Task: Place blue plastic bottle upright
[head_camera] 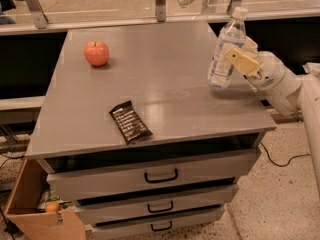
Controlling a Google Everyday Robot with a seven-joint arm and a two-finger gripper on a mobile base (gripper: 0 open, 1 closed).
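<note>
The blue plastic bottle (226, 48) is clear with a white cap and pale label. It leans a little to the right near the right edge of the grey cabinet top (150, 84), its base on or just above the surface. My gripper (240, 54) reaches in from the right and is shut on the bottle's middle, with a tan finger pad (241, 62) in front of it.
A red apple (96, 53) sits at the back left of the top. A black snack bar wrapper (130, 122) lies near the front edge. Drawers (160, 176) are below, and an open cardboard box (35, 204) stands at the lower left on the floor.
</note>
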